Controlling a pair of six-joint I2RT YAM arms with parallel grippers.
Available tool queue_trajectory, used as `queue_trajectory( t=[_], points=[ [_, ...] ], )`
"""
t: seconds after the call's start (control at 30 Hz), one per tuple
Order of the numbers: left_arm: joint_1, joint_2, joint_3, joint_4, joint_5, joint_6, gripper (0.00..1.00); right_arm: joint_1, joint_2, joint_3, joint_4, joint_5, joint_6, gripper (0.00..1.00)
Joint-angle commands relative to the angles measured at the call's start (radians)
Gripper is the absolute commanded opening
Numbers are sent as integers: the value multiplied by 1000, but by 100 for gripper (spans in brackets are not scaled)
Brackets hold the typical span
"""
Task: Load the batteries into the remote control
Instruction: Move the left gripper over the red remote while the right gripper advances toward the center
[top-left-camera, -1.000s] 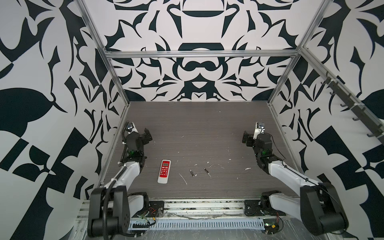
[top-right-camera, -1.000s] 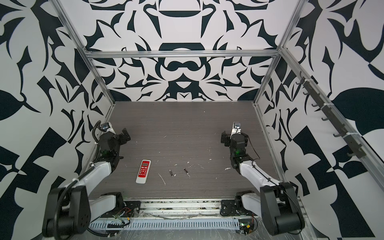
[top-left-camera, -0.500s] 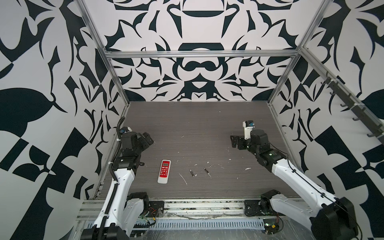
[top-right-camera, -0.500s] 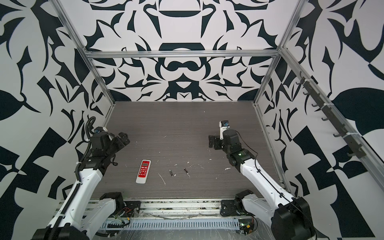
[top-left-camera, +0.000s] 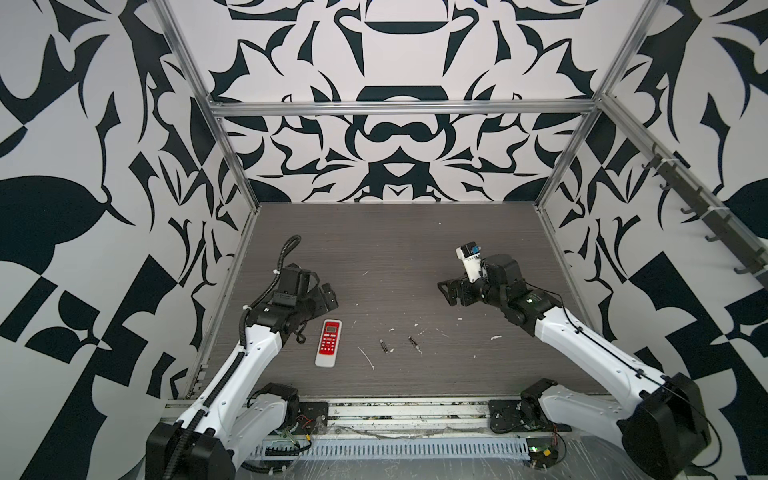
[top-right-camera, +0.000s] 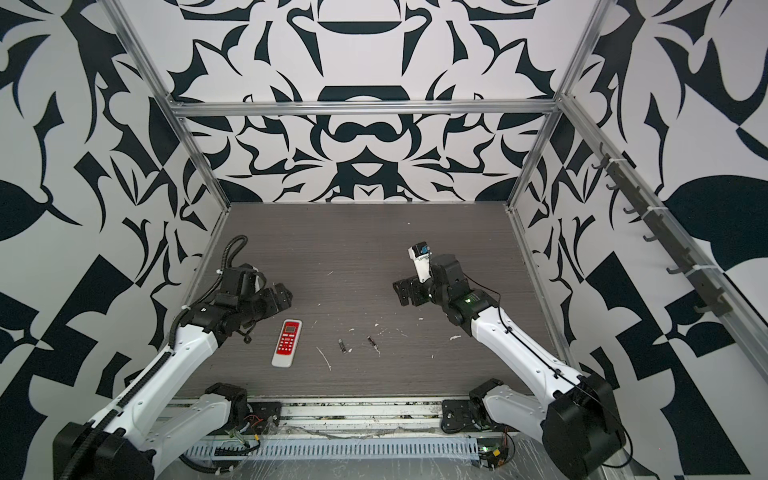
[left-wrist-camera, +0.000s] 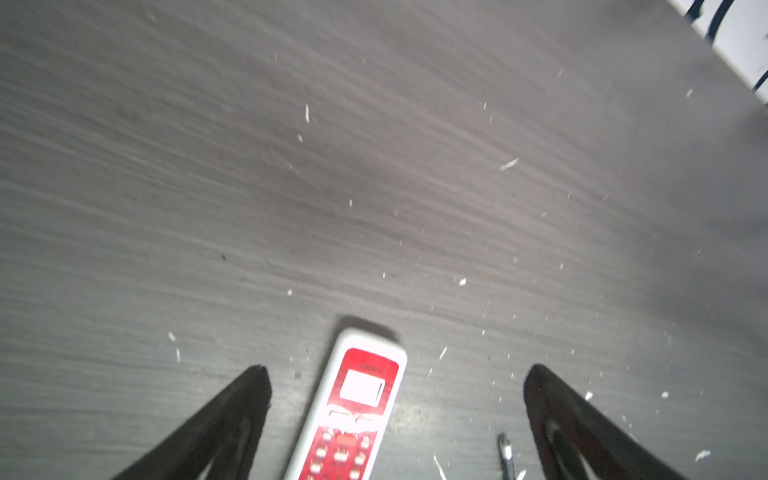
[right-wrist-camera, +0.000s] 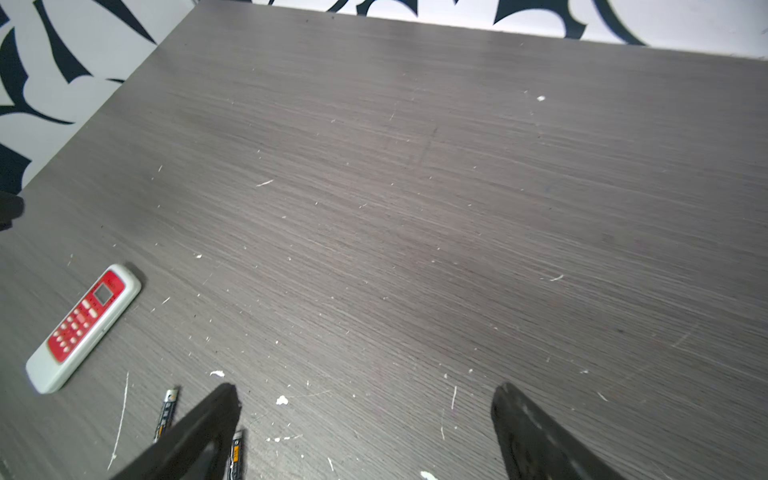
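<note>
- Jaws of left gripper (top-left-camera: 322, 296) spread wide and released, gripping nothing; same in both top views (top-right-camera: 279, 297)
- Left wrist view: screen end of remote control (left-wrist-camera: 353, 411) shows in the gap between the two dark fingers (left-wrist-camera: 249, 399), touching neither; gripper (left-wrist-camera: 397, 374) is apart from it
- Remote control (top-left-camera: 328, 343) lies face up, red side showing, flat on the table (top-left-camera: 395, 249), near-left part, long axis running near to far; left gripper sits just beyond its far end, slightly left
- Right gripper (top-left-camera: 451, 293) jaws also wide apart, holding nothing; it sits over the right half of the table (top-right-camera: 404, 293)
- Left battery (top-left-camera: 383, 345) and right battery (top-left-camera: 412, 342) lie loose on the table right of the remote control, near each other but not touching; both sit nearer and left of the right gripper, well apart from it
- Right wrist view (right-wrist-camera: 365, 394): left battery (right-wrist-camera: 166, 411) lies just outside one finger (right-wrist-camera: 208, 428); right battery (right-wrist-camera: 236, 451) partly hidden by that finger
- White scraps (top-left-camera: 366, 358) scattered around the batteries
</note>
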Motion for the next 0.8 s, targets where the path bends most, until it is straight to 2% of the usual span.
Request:
queue_trajectory(
  t=[0.0, 0.23, 0.5, 0.77],
  points=[
    [-37, -14, 24, -104, -50, -46, 99, 15, 12, 42, 10, -43, -21, 98],
    [-155, 31, 30, -187, -125, -95, 99, 78, 70, 49, 42, -53, -14, 98],
    [-215, 151, 56, -206, -117, -110, 99, 131, 81, 36, 75, -86, -28, 98],
    [-285, 260, 73, -256, -163, -125, 99, 220, 151, 35, 137, -145, -74, 98]
  ],
)
